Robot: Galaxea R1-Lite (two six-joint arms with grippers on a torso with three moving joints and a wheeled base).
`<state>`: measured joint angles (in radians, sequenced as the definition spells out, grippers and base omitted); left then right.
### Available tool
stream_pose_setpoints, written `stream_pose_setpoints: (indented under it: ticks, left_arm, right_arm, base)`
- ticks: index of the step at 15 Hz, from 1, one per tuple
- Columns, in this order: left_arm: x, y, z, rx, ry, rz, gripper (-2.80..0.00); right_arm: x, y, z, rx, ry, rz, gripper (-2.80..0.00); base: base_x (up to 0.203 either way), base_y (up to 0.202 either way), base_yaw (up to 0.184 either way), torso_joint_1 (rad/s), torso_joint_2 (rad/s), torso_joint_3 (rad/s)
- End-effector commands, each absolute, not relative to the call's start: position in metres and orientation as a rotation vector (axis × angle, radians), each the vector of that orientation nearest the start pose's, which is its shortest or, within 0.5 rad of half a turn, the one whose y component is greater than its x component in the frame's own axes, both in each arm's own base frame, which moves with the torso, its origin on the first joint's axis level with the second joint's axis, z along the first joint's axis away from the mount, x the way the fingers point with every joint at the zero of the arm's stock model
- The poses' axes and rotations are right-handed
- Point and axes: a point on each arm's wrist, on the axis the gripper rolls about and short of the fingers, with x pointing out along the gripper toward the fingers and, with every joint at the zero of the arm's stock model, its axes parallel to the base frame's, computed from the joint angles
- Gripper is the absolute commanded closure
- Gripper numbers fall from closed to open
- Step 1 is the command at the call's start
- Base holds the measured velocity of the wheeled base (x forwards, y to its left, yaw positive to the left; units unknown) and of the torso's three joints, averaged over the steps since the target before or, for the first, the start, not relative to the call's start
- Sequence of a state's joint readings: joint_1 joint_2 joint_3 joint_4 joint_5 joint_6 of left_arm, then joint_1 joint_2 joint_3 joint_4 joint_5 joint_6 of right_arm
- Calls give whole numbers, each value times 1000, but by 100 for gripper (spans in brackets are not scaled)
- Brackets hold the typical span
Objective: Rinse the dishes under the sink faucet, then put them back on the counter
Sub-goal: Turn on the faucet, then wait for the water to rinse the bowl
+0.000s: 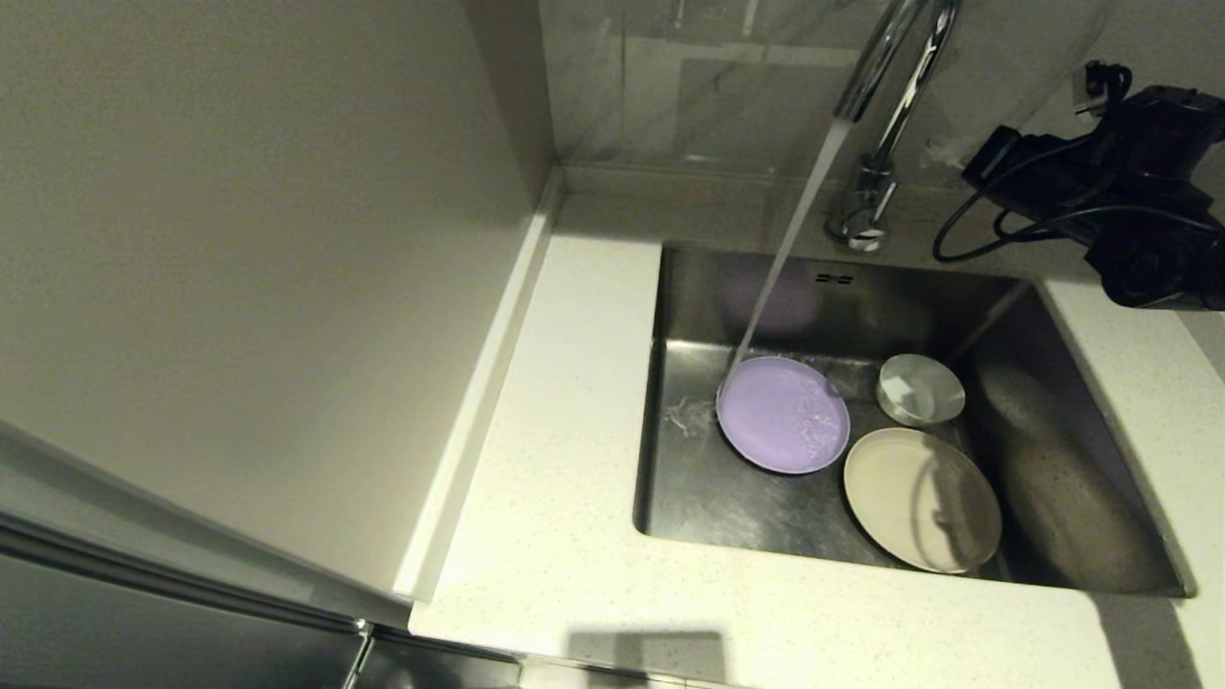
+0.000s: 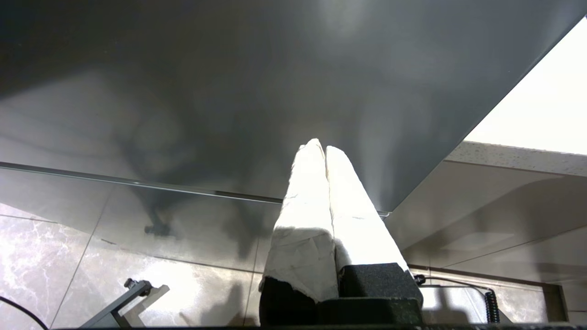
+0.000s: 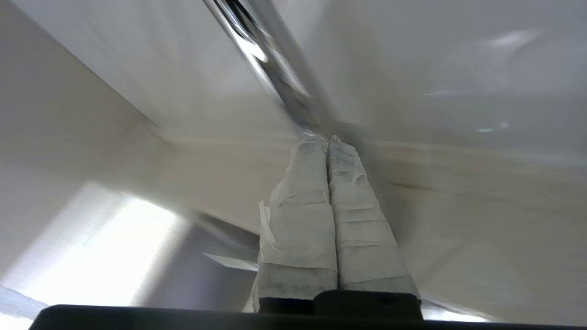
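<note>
Water runs from the chrome faucet (image 1: pixel 890 105) onto the far-left rim of the lilac plate (image 1: pixel 783 413), which lies flat in the steel sink (image 1: pixel 708 498). The cream plate (image 1: pixel 921 498) lies to its right and nearer me. The white bowl (image 1: pixel 921 388) stands behind it. My right arm (image 1: pixel 1139 182) hangs at the back right, beside the faucet. The right gripper (image 3: pixel 325 140) is shut and empty, with its tips close to the faucet's chrome pipe (image 3: pixel 275 59). The left gripper (image 2: pixel 319 147) is shut and empty, low in front of the cabinet and out of the head view.
The speckled counter (image 1: pixel 565 459) wraps the sink, with a raised edge (image 1: pixel 478 402) against the tall beige wall panel (image 1: pixel 239 287) on the left. A black cable loop (image 1: pixel 967 230) hangs from my right arm over the back counter. The left wrist view shows a grey cabinet front (image 2: pixel 229 91) and tiled floor (image 2: pixel 69 256).
</note>
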<state>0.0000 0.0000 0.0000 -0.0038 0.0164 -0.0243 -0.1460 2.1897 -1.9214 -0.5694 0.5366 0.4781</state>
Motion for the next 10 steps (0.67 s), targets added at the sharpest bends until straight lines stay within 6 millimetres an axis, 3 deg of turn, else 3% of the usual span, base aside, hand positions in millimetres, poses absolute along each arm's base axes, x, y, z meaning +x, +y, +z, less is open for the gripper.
stream_pose_setpoints:
  ticks: [1,3,5,8,10]
  left_arm:
    - [-23,0,76,-25,-6,17,0]
    - [-23,0,76,-25,-6,17,0]
    - [-23,0,76,-25,-6,17,0]
    - [-23,0,76,-25,-6,17,0]
    - [-23,0,76,-25,-6,17,0]
  right_arm:
    - [449,-79,296,94,-200,361,0]
    - [439,-102,282,-61,-35,221,0]
    - [411,-106,287,-49,155,28,0]
    - [342,-92,299,11,450,-127,0]
    - [293,-77,285,44,561,-147,0]
  base:
    - [0,0,0,0,0,0]
    - [0,0,0,0,0,0]
    - [0,0,0,0,0,0]
    - [0,0,0,0,0,0]
    - [0,0,0,0,0,0]
